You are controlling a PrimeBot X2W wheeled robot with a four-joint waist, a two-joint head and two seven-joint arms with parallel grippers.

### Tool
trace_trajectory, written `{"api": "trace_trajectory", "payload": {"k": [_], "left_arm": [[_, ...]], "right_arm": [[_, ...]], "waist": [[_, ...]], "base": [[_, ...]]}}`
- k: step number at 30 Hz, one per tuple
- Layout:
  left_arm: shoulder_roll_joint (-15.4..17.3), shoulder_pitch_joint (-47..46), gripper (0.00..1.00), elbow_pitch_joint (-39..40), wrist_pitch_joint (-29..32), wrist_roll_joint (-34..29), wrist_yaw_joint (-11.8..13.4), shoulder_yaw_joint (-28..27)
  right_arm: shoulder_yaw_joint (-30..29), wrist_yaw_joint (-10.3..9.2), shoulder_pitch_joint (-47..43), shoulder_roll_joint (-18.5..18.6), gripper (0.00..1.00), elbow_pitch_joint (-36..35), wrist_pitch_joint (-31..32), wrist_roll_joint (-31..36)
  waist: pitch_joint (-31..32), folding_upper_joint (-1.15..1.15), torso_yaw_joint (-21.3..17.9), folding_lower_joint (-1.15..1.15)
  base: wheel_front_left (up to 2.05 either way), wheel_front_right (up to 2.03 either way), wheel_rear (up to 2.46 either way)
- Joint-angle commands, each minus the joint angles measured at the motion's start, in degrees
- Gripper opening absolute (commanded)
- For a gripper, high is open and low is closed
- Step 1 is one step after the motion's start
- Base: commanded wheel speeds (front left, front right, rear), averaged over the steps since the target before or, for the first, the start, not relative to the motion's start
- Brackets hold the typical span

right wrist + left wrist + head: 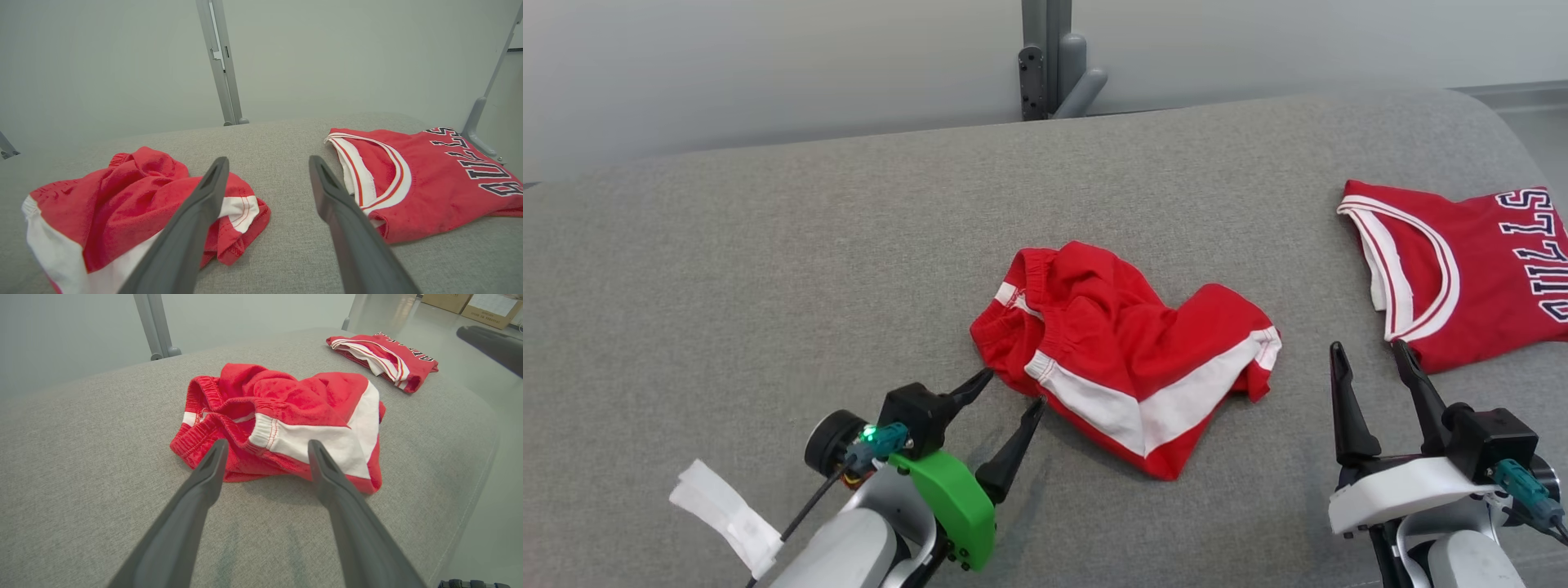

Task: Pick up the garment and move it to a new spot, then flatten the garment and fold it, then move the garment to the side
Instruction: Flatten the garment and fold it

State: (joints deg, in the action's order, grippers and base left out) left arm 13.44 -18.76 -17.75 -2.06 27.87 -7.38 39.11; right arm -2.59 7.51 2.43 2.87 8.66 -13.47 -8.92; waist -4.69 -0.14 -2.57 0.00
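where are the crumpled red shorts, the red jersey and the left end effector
Crumpled red and white fabric shorts [1111, 327]: head view, red middle fabric.
Folded red fabric jersey with dark lettering [1486, 286]: head view, red chest panel.
Left end effector with two dark fingers [1016, 386]: head view, midway between its open fingertips.

Right tool [268, 163] between shorts [135, 192] and jersey [433, 192]
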Motion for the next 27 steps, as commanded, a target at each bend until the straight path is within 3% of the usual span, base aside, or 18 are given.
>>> {"api": "trace_trajectory", "payload": {"k": [1, 11, 22, 23, 26, 27], "left_arm": [[0.6, -1.4, 1.0, -0.2, 0.0, 0.7, -0.1, 0.3], [4.8, -8.3, 1.0, -3.0, 1.2, 9.2, -0.1, 6.3], [6.0, -12.1, 1.0, -5.2, 1.6, 14.1, -0.1, 12.3], [6.0, -12.2, 0.92, -5.3, 1.6, 14.1, -0.1, 12.8], [6.1, -12.8, 0.48, -5.3, 1.4, 15.5, -0.1, 13.8], [6.3, -12.9, 0.38, -5.4, 1.3, 15.8, -0.1, 14.1]], "right_arm": [[0.0, -0.06, 0.6, 0.1, 1.0, 0.2, -0.3, -0.1], [0.4, -0.06, 1.5, 0.1, 1.0, 1.3, -1.0, -0.5], [0.5, -0.06, 2.4, 0.1, 1.0, 2.2, -1.4, -0.6], [0.5, -0.06, 2.4, 0.1, 1.0, 2.3, -1.4, -0.5], [0.3, -0.06, 2.4, 0.0, 1.0, 2.3, -1.6, -0.5], [0.2, -0.06, 2.4, 0.0, 1.0, 2.3, -1.6, -0.4]], "waist": [[-1.3, 0.14, -1.6, 0.0], [-3.0, 0.14, -4.7, 0.0], [-3.7, 0.14, -5.4, 0.0], [-3.7, 0.14, -5.4, 0.0], [-3.6, 0.14, -5.4, 0.0], [-3.6, 0.14, -5.4, 0.0]], "base": [[0.0, 0.0, 0.0], [0.0, 0.0, 0.0], [0.0, 0.0, 0.0], [0.0, 0.0, 0.0], [0.0, 0.0, 0.0], [0.0, 0.0, 0.0]]}}
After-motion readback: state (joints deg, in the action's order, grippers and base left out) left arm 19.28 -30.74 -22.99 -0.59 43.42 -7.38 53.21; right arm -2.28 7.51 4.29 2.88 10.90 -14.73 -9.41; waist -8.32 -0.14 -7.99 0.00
